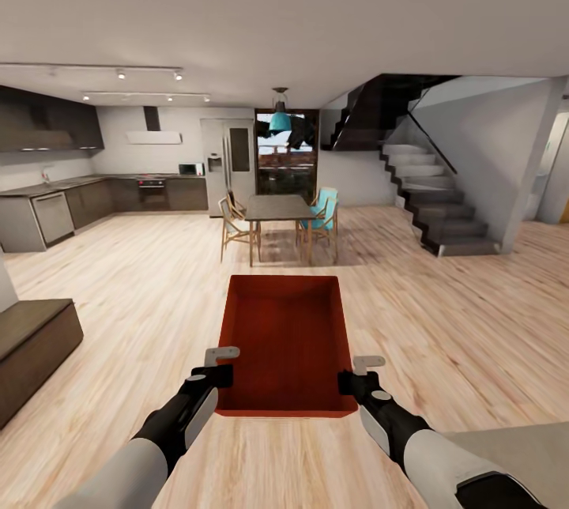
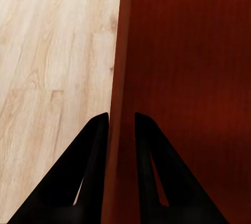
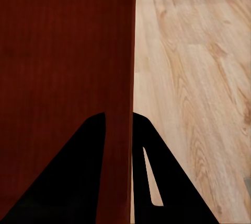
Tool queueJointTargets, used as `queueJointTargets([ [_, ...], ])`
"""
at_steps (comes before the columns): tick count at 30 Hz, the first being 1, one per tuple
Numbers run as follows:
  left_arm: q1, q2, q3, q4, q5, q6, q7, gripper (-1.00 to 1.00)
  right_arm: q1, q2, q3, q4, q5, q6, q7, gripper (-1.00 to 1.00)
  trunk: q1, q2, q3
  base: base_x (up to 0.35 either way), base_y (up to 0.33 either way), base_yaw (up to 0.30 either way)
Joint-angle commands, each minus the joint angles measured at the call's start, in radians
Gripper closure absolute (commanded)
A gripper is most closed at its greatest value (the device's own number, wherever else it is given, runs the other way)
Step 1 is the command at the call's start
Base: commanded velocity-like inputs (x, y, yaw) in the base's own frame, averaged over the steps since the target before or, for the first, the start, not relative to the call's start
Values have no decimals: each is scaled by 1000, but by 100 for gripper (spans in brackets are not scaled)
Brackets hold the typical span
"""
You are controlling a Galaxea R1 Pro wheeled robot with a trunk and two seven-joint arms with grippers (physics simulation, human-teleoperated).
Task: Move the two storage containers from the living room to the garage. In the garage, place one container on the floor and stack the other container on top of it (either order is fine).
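Container: an orange-red storage container [image 1: 286, 343], open-topped, is held out in front of the robot between both arms, above the light wood-plank floor [image 1: 458, 319].
Left tool: the left tool [image 1: 222, 375] is clamped on the container's left wall near the robot's end; the left wrist view shows its two dark fingers [image 2: 89, 166] astride the thin wall edge [image 2: 117, 78], one outside, one inside the bin.
Right tool: the right tool [image 1: 349, 379] is clamped on the right wall in the same way; in the right wrist view one finger [image 3: 78, 172] lies against the red inner face and the other over the planks.
Head view only: the room ahead, with a dining table [image 1: 279, 210] and wooden and teal chairs [image 1: 322, 216], a kitchen worktop [image 1: 87, 185] at left, a fridge [image 1: 227, 165], a dark staircase [image 1: 431, 201] at right, a low dark bench [image 1: 32, 355] at near left.
Wrist views only: the wall pinched between each pair of fingers, hidden from the head camera by the tools' bodies.
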Motion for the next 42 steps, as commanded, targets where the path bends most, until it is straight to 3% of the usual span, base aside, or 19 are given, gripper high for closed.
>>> queueJointTargets([
  [1,0,1,55,-2,81,5,12,100,0,0,-19,-3,-6,-3,-2,100,1,-1,0,322,0,0],
  [42,0,5,55,-2,81,6,13,100,0,1,-22,-3,-6,-7,-4,100,1,-1,0,322,0,0],
])
